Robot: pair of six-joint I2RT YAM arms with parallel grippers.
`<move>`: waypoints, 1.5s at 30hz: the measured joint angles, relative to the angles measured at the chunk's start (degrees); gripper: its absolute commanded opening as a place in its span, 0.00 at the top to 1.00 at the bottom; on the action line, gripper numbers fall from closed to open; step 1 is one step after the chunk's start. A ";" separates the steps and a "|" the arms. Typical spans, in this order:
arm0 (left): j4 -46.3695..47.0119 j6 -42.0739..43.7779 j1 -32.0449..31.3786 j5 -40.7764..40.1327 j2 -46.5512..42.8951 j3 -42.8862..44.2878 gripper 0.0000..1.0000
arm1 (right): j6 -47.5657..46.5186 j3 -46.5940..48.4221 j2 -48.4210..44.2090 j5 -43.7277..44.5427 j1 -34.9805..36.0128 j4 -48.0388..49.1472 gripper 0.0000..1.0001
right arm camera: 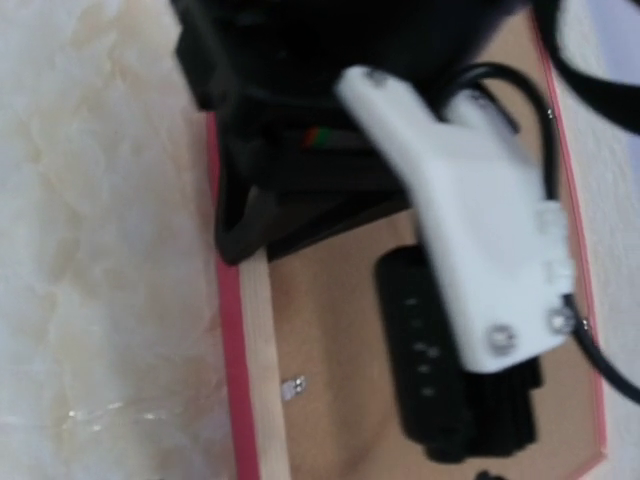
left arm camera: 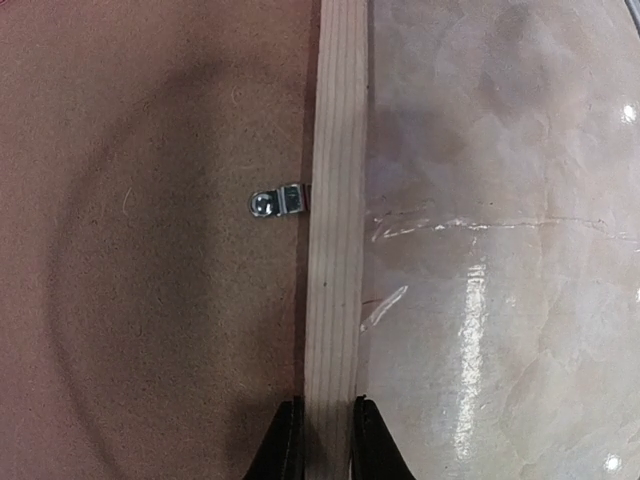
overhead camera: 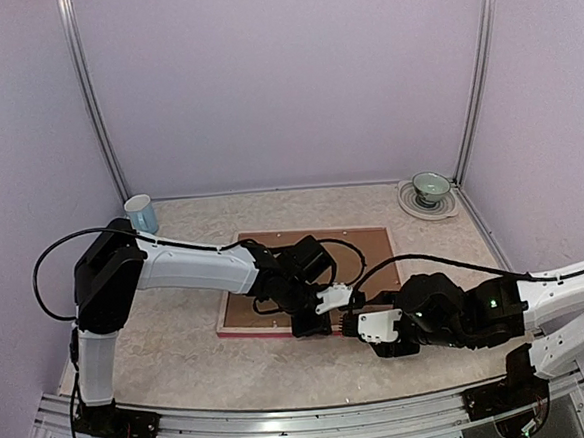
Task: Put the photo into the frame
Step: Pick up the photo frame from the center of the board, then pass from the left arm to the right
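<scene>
Rail of the frame (left arm camera: pixel 335 150), pale wood side up, runs straight ahead of the left gripper (left arm camera: pixel 327 445), its long axis in line with the hand. The jaws stand narrow, one finger on each flank of the rail, and appear to pinch it. Beside the inner finger lies the brown backing board (left arm camera: pixel 150 250), and ahead of the hand a small metal tab (left arm camera: pixel 277 203) reaches from the rail onto it. Beyond the outer finger is bare table (left arm camera: pixel 500 300), open room for lifting or sliding. The photo shows in no view; it may lie under the board, but I cannot tell. The right gripper (overhead camera: pixel 358 325) hovers just beside the left hand, near the same rail; whether its jaws are wide or narrow I cannot tell. The left arm is the one on the frame.
</scene>
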 measured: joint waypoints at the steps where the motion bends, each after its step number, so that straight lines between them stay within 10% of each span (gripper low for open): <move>1: 0.00 -0.04 0.07 -0.07 0.00 0.00 1.00 | -0.07 -0.37 0.68 1.40 0.87 0.72 0.34; 26: -5.22 -0.28 1.68 -0.50 -2.12 3.06 1.00 | -2.60 -7.26 15.65 17.42 4.37 16.20 0.34; 45: -8.11 -2.43 0.39 -1.60 -5.57 3.08 1.00 | -7.98 -8.81 25.70 28.57 0.83 31.78 0.53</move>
